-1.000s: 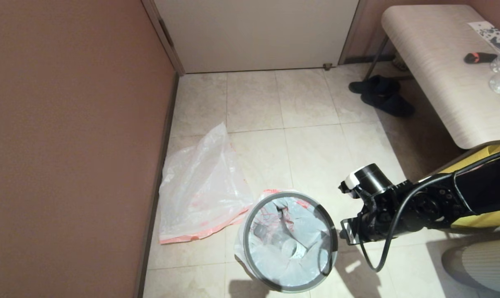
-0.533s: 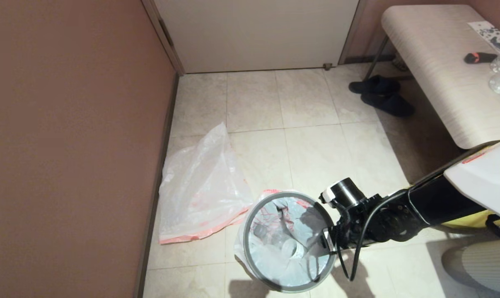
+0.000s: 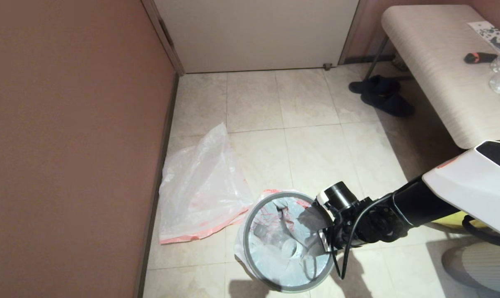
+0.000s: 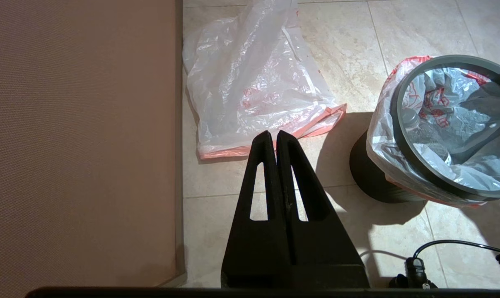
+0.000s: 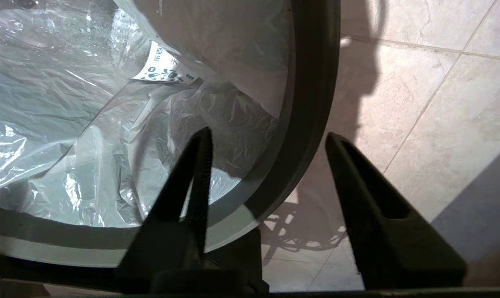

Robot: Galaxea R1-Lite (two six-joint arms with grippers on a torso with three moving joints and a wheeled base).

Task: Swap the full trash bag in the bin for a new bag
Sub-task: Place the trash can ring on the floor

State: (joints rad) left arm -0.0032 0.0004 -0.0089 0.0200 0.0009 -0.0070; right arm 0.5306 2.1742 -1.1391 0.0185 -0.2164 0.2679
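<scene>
A small round black wastebasket with a grey ring rim (image 3: 250,248) is seen at the lower centre of the head view, standing on pale beige floor tiles (image 3: 316,157). It is lined by a translucent white plastic bag with a pink-red rim band and red print (image 3: 274,248), whose edge is folded out under the ring; crumpled white paper and a clear bottle are visible inside.

The right gripper (image 5: 268,138) is positioned at the right side of the bin's rim. In the right wrist view its fingers (image 5: 192,174) are held apart, one over the bag inside the ring, the other outside over the tiles, so that the grey ring lies between them; contact with the ring cannot be told.

A second thin, limp, wrinkled translucent white bag with a pink-red band (image 3: 200,190) is laid flat on the tiles left of the bin, beside the brown wall (image 3: 67,145).

The left gripper (image 4: 276,134) is seen only in its own wrist view, its fingers pressed together and nothing held.
</scene>
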